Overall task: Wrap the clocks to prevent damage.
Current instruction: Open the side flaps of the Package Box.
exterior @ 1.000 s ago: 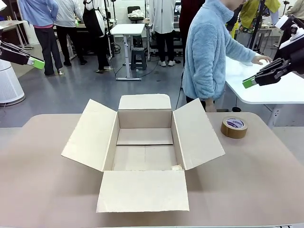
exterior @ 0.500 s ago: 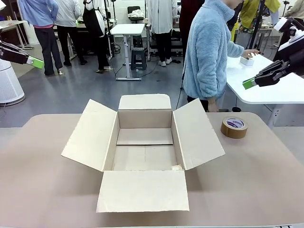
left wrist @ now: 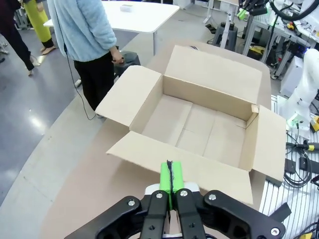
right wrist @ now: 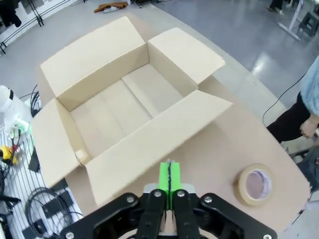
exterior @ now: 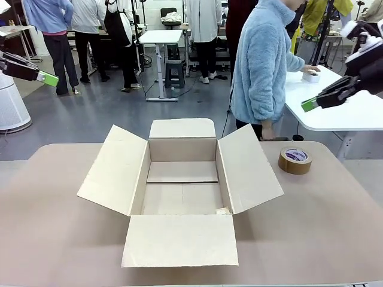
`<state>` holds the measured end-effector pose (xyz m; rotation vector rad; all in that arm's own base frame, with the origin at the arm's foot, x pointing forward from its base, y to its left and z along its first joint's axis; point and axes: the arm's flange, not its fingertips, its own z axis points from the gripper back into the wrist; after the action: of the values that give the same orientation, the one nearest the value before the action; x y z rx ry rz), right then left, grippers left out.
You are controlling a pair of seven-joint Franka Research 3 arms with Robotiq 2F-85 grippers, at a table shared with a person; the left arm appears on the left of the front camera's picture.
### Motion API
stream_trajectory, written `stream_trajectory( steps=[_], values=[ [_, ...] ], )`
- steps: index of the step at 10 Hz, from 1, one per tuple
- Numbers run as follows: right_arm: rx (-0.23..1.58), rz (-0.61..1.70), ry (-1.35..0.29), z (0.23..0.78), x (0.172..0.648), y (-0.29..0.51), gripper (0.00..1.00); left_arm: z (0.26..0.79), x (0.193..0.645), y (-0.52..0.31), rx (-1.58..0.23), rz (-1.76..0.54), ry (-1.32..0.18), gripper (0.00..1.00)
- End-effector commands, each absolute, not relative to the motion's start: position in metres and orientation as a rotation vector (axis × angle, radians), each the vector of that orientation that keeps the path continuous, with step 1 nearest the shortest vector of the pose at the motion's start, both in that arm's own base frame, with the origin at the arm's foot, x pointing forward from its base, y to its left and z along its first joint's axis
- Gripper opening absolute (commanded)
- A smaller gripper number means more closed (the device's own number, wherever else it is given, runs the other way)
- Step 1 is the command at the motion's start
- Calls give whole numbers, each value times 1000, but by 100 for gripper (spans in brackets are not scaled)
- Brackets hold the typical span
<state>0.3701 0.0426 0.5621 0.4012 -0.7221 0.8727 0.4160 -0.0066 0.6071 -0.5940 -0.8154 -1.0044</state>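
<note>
The clocks are out of view. An open brown cardboard box (exterior: 114,170) stands empty in the middle of the table, its four flaps spread out; its flaps (left wrist: 214,74) (right wrist: 89,50) also appear in both wrist views. My left gripper (exterior: 51,78) hangs high at the far left, shut with nothing in it, its green pads (left wrist: 171,181) pressed together. High at the right, my right gripper (exterior: 308,105) is likewise shut and empty, pads (right wrist: 169,181) touching. Both are well above and away from the box.
A brown tape roll (exterior: 294,160) (right wrist: 255,184) lies on the table right of the box. A person in a light blue fleece (exterior: 263,66) stands at the far side, hand on a small white object (exterior: 310,76) on a white side table (exterior: 353,113).
My right gripper has stayed at about the same height. The person's hand has pulled a small white object along the white side table toward them. The box and tape have not moved.
</note>
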Motion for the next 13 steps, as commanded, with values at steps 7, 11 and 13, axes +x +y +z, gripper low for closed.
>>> stream_trajectory(
  steps=[7,11,13],
  values=[
    [41,449,-309,507,383,236,1,563,385,-199,-4,-898,-301,0],
    [-20,529,-229,506,381,237,1,552,383,-208,95,-849,-271,0],
    [-35,433,-246,498,378,233,1,541,376,-211,105,-854,-272,0]
  ],
)
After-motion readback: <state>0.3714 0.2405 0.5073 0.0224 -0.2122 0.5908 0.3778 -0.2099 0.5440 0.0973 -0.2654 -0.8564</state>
